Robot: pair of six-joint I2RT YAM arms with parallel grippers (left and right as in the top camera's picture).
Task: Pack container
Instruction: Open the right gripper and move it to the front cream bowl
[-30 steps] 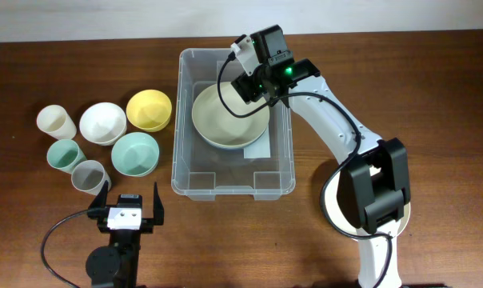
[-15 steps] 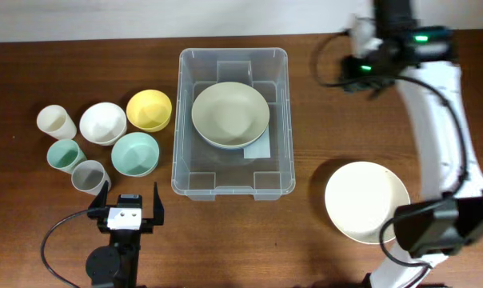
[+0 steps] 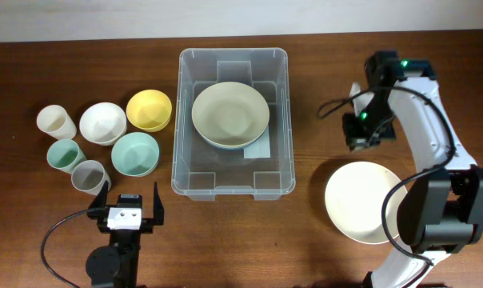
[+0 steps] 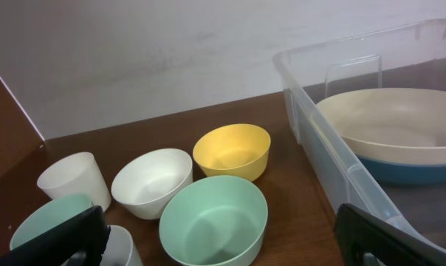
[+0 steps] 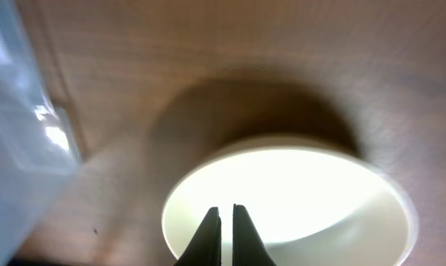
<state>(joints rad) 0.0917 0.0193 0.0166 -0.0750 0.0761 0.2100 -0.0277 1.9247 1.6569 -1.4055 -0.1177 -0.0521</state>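
The container [image 3: 180, 120], a large clear bin, stands mid-table with a big beige bowl [image 3: 229, 114] lying inside it over a white label. To its right, my right gripper [image 3: 361, 136] hangs shut and empty. It is just above the far edge of a large white bowl [image 3: 366, 202]. In the right wrist view the closed fingertips [image 5: 226, 222] point down over that white bowl [image 5: 304, 185]. My left gripper [image 3: 130, 200] rests open at the front left. Its wrist view faces a green bowl [image 4: 213, 219] and the container wall [image 4: 334, 155].
Left of the container sit a yellow bowl [image 3: 149, 110], a white bowl [image 3: 103, 122] and a green bowl [image 3: 135, 153]. Beside them stand a cream cup [image 3: 56, 122], a green cup [image 3: 65, 154] and a grey cup [image 3: 88, 176]. Bare wood lies between the container and the white bowl.
My right arm swung from over the bowl in the container out to the right, then down over the white bowl, and its jaws closed. The left arm stayed still.
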